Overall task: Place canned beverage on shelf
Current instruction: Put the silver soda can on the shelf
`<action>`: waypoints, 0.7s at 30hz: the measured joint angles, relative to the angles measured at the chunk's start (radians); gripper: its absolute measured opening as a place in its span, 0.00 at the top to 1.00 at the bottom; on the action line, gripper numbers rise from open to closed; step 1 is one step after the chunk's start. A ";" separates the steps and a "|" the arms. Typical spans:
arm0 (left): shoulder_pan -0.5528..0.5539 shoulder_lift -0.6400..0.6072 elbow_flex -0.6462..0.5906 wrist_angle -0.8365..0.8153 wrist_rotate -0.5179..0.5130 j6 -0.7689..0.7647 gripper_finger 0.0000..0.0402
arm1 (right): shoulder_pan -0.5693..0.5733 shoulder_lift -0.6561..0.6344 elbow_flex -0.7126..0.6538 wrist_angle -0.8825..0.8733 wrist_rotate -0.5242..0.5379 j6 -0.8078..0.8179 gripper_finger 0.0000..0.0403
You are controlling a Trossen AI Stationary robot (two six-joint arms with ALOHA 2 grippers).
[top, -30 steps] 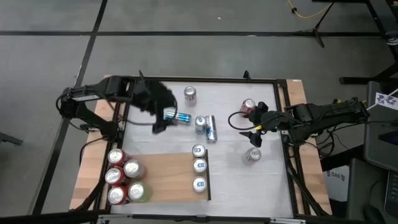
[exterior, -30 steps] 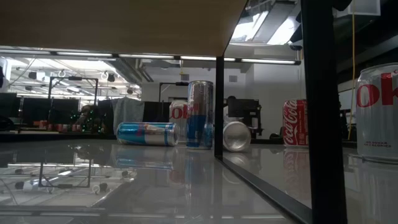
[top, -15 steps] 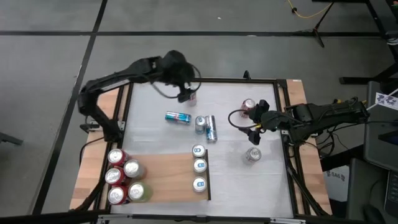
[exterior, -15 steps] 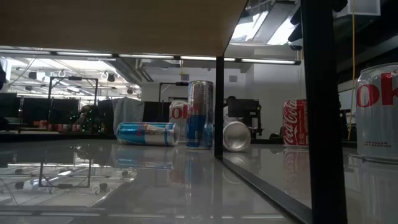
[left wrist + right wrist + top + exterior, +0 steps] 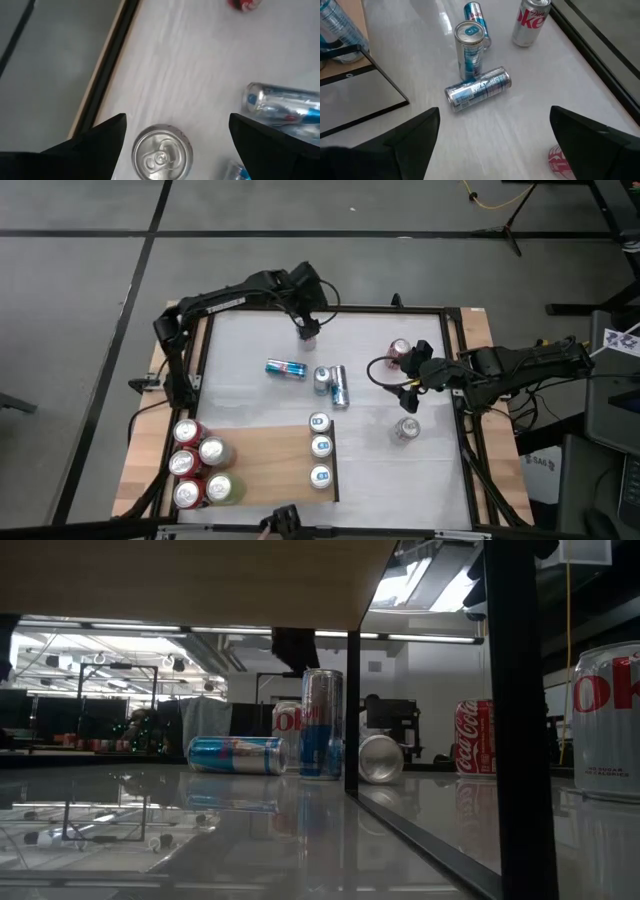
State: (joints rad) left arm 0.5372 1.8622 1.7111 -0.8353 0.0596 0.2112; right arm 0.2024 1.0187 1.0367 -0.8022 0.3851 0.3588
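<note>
The left gripper [image 5: 307, 330] hangs wide open over an upright silver can [image 5: 162, 152] at the tabletop's [image 5: 250, 395] 12 o'clock edge. The right gripper [image 5: 412, 385] waits open at 3 o'clock. The shelf [image 5: 270, 470], at 7 o'clock, holds eight standing cans [image 5: 320, 448].

A robotics lab: a framed white counter [image 5: 380, 470] on bare grey concrete floor [image 5: 80, 300], ceiling strip lights [image 5: 120, 628], equipment racks and dark monitors [image 5: 60, 715] beyond it.
</note>
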 joint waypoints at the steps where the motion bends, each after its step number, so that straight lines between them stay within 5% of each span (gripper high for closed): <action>1: 0.002 0.009 0.000 0.000 -0.002 0.000 0.15 | 0.000 0.000 0.000 0.000 0.000 0.000 0.09; 21: 0.040 0.084 0.000 -0.030 -0.016 0.006 0.15 | 0.000 0.000 0.000 -0.009 -0.003 -0.002 0.09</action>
State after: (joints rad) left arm 0.5770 1.9457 1.7111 -0.8651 0.0440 0.2172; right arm 0.2024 1.0189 1.0367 -0.8112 0.3824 0.3570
